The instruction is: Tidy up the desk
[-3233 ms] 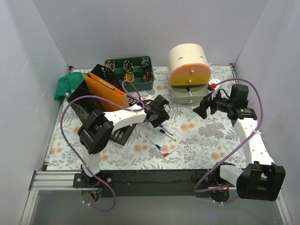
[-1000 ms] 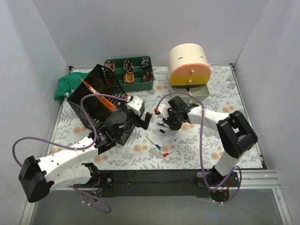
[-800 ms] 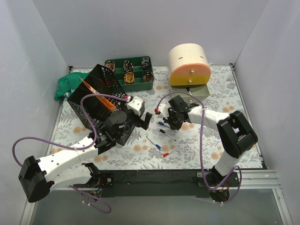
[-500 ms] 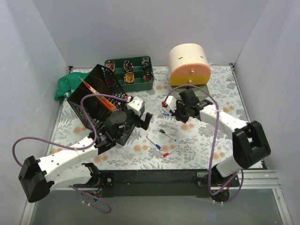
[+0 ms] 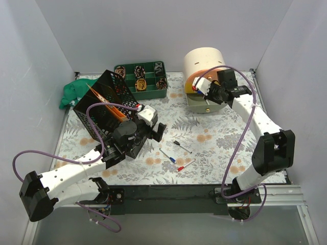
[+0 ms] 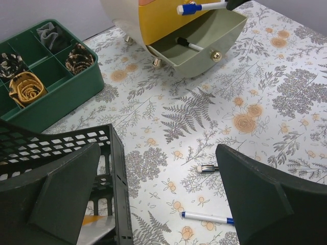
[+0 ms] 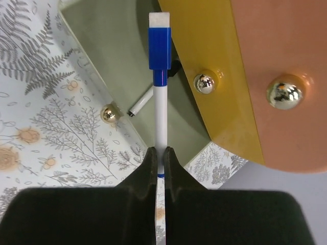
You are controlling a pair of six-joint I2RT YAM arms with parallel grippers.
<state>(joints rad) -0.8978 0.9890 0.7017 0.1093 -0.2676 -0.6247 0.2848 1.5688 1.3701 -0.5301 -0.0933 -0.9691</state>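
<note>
The desk (image 5: 219, 148) has a pale floral top. My right gripper (image 7: 159, 152) is shut on a white marker with a blue cap (image 7: 159, 76) and holds it over the open grey-green bottom drawer (image 7: 117, 56) of the round drawer unit (image 5: 205, 69). A black-capped pen (image 7: 145, 100) lies in that drawer. My left gripper (image 6: 157, 153) hangs open and empty beside the black mesh rack (image 5: 104, 109). Loose on the desk lie a black pen (image 5: 182, 147), a blue pen (image 5: 167, 155) and a red pen (image 5: 186, 164).
A green compartment tray (image 5: 141, 76) with rolled items stands at the back. A green cloth (image 5: 74, 92) lies at the back left behind the tilted rack, which holds an orange folder (image 5: 110, 104). White walls close in three sides.
My right gripper closed on the blue-capped marker at the desk's middle and carried it back and right to above the open drawer. The left arm rose and its gripper opened wider.
</note>
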